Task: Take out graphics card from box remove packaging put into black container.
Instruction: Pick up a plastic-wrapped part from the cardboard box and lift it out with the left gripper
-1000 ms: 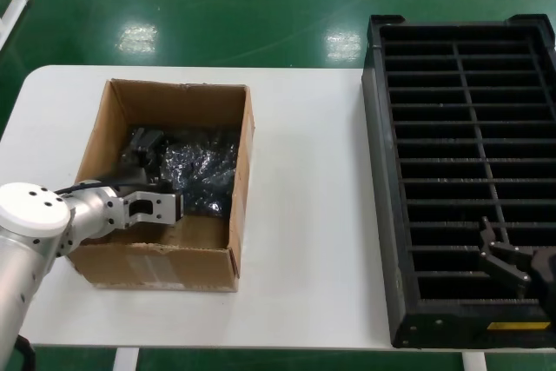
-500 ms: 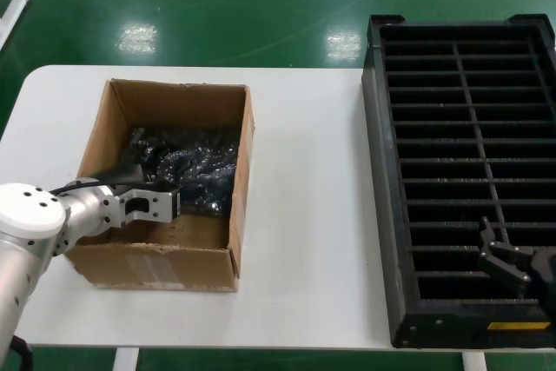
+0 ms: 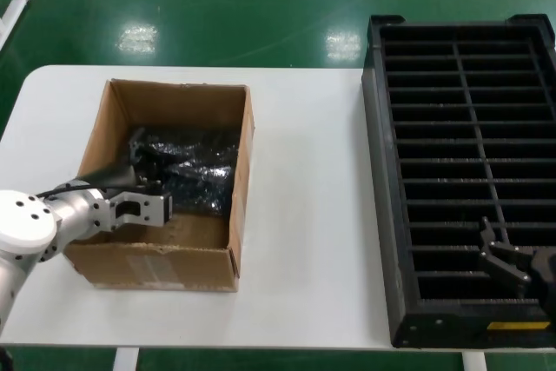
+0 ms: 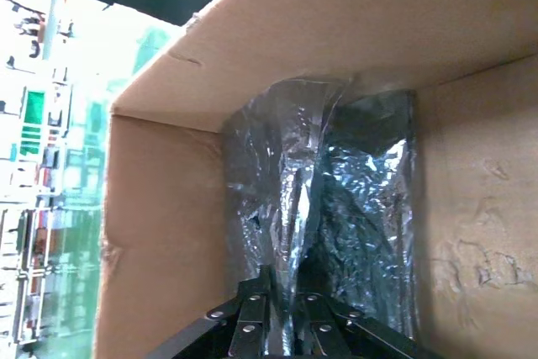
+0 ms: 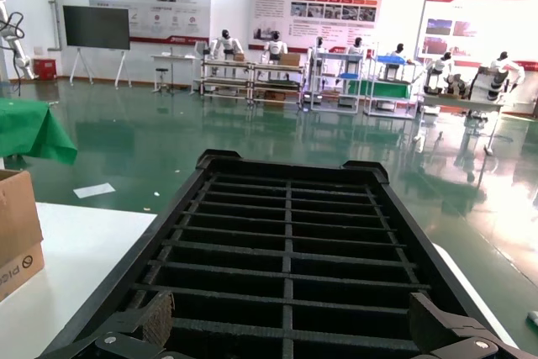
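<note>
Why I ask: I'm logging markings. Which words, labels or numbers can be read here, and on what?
"PIC": black print on the side of the cardboard box, cut off at the picture's edge.
Yellow label on the black container: too small to read.
Wall posters: too blurred to read.
Antistatic bag, pinched by the left gripper: no print visible.

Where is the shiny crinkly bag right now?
The shiny bag lies inside the brown box on the left side of the white table, and the left hand is pinching a fold of it.
</note>
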You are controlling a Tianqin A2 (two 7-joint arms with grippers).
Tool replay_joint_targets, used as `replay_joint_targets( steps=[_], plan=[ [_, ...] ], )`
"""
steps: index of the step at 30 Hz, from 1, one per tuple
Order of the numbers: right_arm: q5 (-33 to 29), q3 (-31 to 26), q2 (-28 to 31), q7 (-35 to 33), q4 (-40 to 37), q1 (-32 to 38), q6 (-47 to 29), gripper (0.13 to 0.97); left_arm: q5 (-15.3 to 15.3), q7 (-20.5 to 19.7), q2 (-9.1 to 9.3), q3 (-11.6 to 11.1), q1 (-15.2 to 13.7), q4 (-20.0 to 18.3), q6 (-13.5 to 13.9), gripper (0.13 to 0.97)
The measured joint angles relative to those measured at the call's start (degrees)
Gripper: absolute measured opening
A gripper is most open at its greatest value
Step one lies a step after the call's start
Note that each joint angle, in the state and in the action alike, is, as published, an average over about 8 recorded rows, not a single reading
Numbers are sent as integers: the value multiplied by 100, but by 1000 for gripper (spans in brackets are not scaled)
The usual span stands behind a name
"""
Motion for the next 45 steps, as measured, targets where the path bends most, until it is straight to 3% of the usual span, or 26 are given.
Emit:
replay_joint_targets(
  steps=[9, 16, 22, 30, 36, 40, 45],
  plan=[
    [0, 0, 0, 0, 0, 0, 0, 966, 243, -651, -357, 109, 366, -993, -16, 176],
    [0, 0, 0, 0, 0, 0, 0, 966, 301, -876, -673, 49, 535, -1679, -75, 143],
    [0, 0, 0, 0, 0, 0, 0, 966, 479, -1418, -1105, -149, 902, -2750, -111, 138],
    [0, 0, 0, 0, 0, 0, 0, 966, 725, -2385, -1924, -808, 2031, -4781, -145, 138],
    [0, 0, 0, 0, 0, 0, 0, 966, 589, -2839, -2461, -1451, 3051, -6153, -243, 138],
    [0, 0, 0, 0, 0, 0, 0, 966, 317, -2833, -2671, -1711, 3639, -6765, -313, 138],
    [0, 0, 0, 0, 0, 0, 0, 966, -30, -2600, -2746, -1780, 4200, -7240, -353, 138]
  ],
)
